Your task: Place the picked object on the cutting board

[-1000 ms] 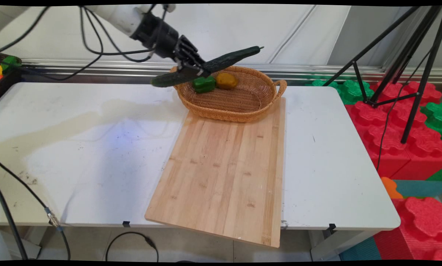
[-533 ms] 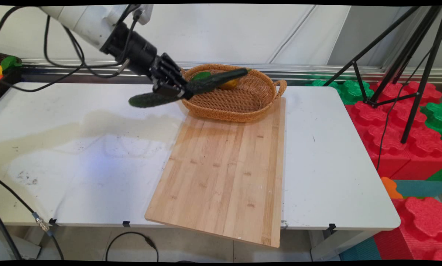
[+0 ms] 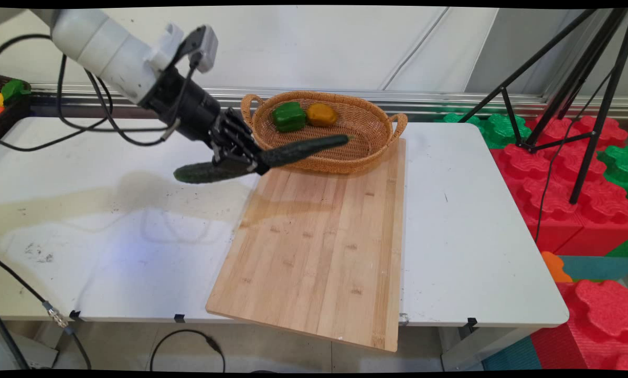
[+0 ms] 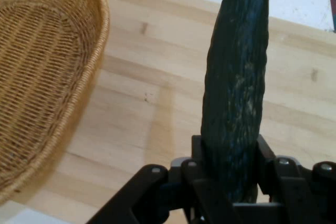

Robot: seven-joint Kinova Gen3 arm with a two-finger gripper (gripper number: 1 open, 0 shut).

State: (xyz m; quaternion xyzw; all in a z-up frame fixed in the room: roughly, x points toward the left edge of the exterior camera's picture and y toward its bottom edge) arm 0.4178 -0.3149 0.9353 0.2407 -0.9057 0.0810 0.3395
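Note:
My gripper (image 3: 252, 161) is shut on a long dark green cucumber (image 3: 261, 159), holding it near its middle, roughly level, in the air. It hangs over the far left corner of the wooden cutting board (image 3: 319, 247), just in front of the wicker basket (image 3: 345, 152). In the hand view the cucumber (image 4: 237, 87) rises between the fingers, with the board (image 4: 157, 98) below and the basket's rim (image 4: 79, 87) at the left. Inside the basket lie a green pepper (image 3: 288, 116) and a yellow-orange fruit (image 3: 321, 114).
The white table (image 3: 109, 236) extends left of the board, with stains on it. Black cables hang from the arm at the left. A black tripod (image 3: 581, 105) and red and green foam blocks (image 3: 571, 184) stand right of the table.
The gripper has carried the cucumber down and toward the near left, from above the basket's left rim to well above the board's far left corner. The pepper and the fruit stayed in the basket.

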